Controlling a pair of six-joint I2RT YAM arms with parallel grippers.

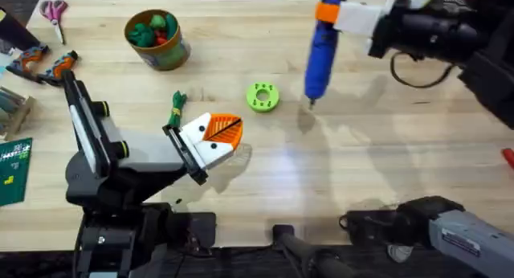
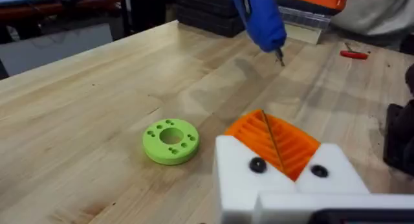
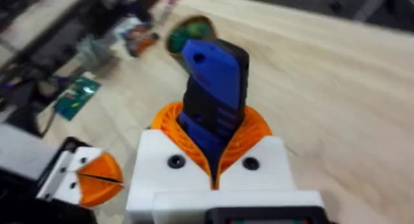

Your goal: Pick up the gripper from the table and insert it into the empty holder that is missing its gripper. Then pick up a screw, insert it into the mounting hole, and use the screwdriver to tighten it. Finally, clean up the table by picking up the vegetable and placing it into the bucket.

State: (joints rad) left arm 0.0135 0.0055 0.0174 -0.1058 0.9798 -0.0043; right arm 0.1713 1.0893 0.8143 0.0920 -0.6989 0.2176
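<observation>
My right gripper (image 1: 328, 13) hangs over the table's far right, shut on the blue screwdriver (image 1: 323, 53), which points down with its bit just above the wood beside the green disc (image 1: 263, 96). In the right wrist view the orange pads (image 3: 169, 125) clamp the screwdriver (image 3: 213, 81). My left gripper (image 1: 229, 129) rests low at centre-left, its orange pads (image 2: 294, 146) pressed together and holding nothing. The green vegetable (image 1: 177, 109) lies just behind it. The bucket (image 1: 157, 38) stands at the far left with toy vegetables inside. The loose gripper piece and the screw are out of view.
Pink-handled scissors (image 1: 55, 11), orange-handled pliers (image 1: 50, 66) and a green card (image 1: 16, 169) sit along the left edge. A small red tool (image 2: 354, 54) lies at the far right. Bare wood stretches across the table's middle and front.
</observation>
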